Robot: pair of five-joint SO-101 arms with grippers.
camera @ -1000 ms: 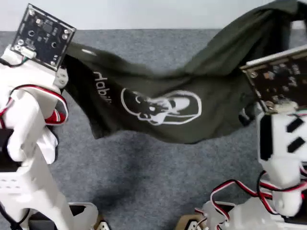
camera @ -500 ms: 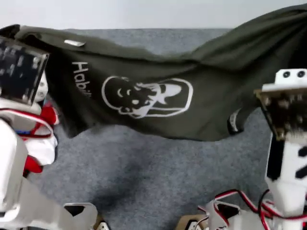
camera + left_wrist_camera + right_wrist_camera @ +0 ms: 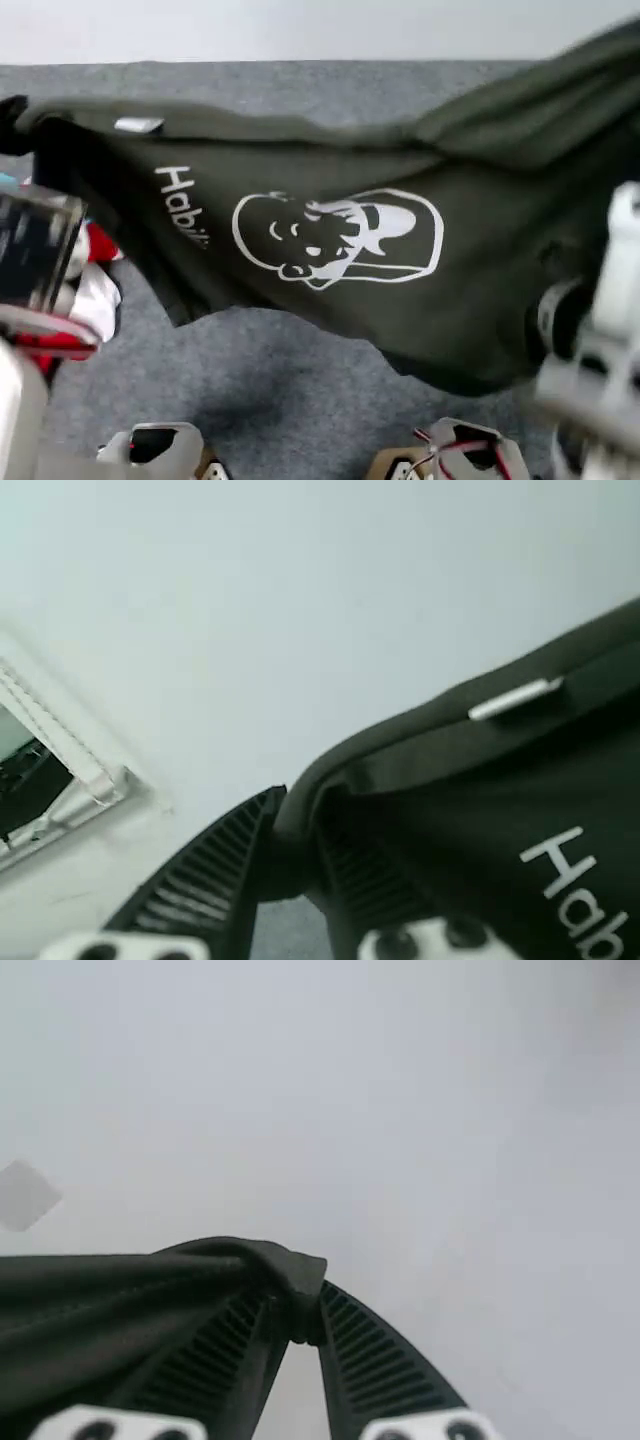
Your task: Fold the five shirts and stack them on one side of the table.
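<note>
A dark olive shirt (image 3: 330,230) with a white printed emblem and lettering hangs spread in the air above the grey table, held up by both arms. My left gripper (image 3: 290,825) is shut on the shirt (image 3: 480,780) at its edge near the white label (image 3: 515,698); in the high view that corner sits at the far left (image 3: 15,110). My right gripper (image 3: 300,1305) is shut on a bunched corner of the shirt (image 3: 120,1290), with the pale wall behind it. The shirt's lower edge droops toward the table at the right.
The grey felt table (image 3: 280,400) lies under the shirt. The left arm's white body with red cable (image 3: 60,300) stands at the left, and the right arm (image 3: 600,370) at the right. Both arm bases (image 3: 420,465) sit along the near edge.
Both arms have lifted and pulled the shirt wider apart over the second. The cloth now hangs flatter and closer to the high camera, its emblem shifted a little right.
</note>
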